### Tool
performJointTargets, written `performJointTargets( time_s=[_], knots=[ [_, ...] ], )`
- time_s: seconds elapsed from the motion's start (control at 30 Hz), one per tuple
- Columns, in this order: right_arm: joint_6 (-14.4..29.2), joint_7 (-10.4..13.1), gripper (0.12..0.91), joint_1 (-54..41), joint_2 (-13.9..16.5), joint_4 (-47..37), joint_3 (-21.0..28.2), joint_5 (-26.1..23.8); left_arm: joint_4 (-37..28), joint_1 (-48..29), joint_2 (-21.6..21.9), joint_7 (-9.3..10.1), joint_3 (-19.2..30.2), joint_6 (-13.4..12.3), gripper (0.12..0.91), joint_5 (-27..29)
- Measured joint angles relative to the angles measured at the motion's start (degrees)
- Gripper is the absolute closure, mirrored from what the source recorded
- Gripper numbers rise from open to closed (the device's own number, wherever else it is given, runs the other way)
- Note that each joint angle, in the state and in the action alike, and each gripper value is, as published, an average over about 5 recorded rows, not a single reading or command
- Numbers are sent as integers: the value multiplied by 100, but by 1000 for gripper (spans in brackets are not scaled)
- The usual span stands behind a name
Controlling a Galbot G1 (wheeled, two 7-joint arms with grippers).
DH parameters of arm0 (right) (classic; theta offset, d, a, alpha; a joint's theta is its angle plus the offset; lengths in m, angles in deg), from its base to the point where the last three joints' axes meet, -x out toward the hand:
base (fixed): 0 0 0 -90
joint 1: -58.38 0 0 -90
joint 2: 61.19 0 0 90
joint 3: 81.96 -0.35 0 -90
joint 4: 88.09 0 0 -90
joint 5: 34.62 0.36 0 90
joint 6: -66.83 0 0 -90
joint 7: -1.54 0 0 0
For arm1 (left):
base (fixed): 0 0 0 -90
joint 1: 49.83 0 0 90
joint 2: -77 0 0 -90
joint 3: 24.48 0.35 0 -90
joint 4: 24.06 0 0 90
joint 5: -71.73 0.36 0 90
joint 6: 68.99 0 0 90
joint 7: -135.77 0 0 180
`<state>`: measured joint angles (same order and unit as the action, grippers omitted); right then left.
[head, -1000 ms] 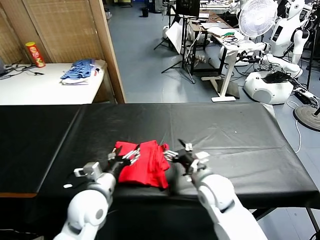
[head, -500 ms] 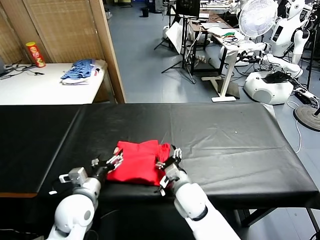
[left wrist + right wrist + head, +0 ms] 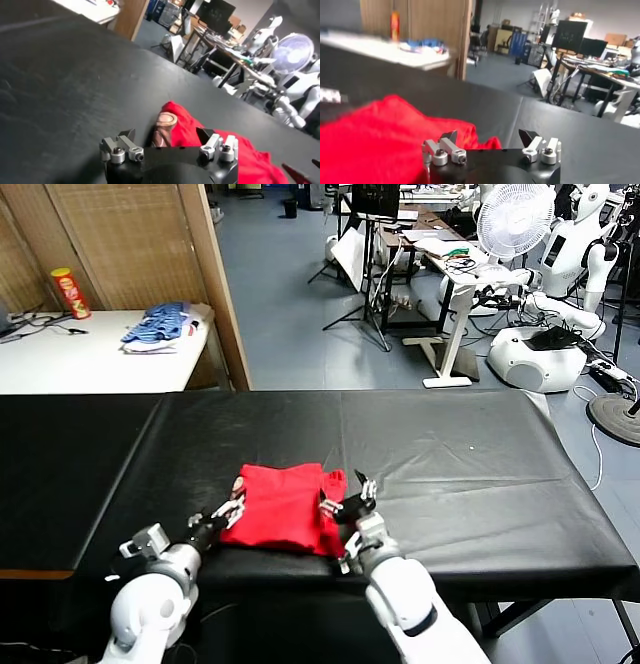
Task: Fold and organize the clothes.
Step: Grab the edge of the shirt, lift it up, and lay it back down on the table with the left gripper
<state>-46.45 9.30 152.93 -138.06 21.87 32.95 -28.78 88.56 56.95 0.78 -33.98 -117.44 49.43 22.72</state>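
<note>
red short-sleeved t-shirt point(image 3: 283, 508), folded into a rough rectangle, lies on the black cloth-covered table point(image 3: 450, 454) near its front edge, a bit left of the middle from where i sit. my left gripper point(image 3: 228, 511) is at the shirt's left edge with its fingers spread apart, holding nothing; in the left wrist view the left gripper point(image 3: 170, 140) has a brown-and-pink patch of print showing between its tips, right at the shirt's point(image 3: 215, 145) nearest corner. my right gripper point(image 3: 347, 502) sits at the shirt's right edge, fingers also standing wide and not clamped on anything; the right wrist view shows the right gripper point(image 3: 490, 139) low over the tabletop with the red fabric point(image 3: 380, 135) spreading off to one side of it. i think the right fingertips are just touching the bunched sleeve there, but the head view is too tight to be sure. off on the white side table point(image 3: 90, 364) at far left sit a blue striped pile of garments point(image 3: 160, 324) and a red and yellow can point(image 3: 70, 292).
</note>
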Motion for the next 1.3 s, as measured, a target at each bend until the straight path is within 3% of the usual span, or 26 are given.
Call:
performJointTargets(
  time_s=[0.1, 0.2, 0.53, 0.63, 0.77, 1.1, 1.3],
  knots=[
    [47, -18, 227, 47, -10, 93, -52, 90, -67, -5, 2, -51, -62, 1, 233, -330],
    [66, -28, 227, 74, -36, 143, -73, 125, -143, -26, 5, -70, -105, 7, 282, -662],
    [74, -39, 227, 92, -45, 215, -224, 113, -279, -56, -15, -51, -140, 197, 788, -1289],
    [-7, 9, 227, 139, -66, 234, -288, -78, -245, -78, -15, -58, -115, 182, 874, -1146],
    [-377, 159, 227, 258, -138, 311, -423, -489, -166, -66, 22, -186, -16, -32, 870, -265],
    [-676, 187, 227, 605, -161, 517, -859, -815, 44, 155, 657, -262, -131, -425, 874, 3539],
    [-682, 187, 227, 639, -174, 525, -955, -814, 125, 360, 1350, -270, -492, -526, 874, 4836]
  ],
)
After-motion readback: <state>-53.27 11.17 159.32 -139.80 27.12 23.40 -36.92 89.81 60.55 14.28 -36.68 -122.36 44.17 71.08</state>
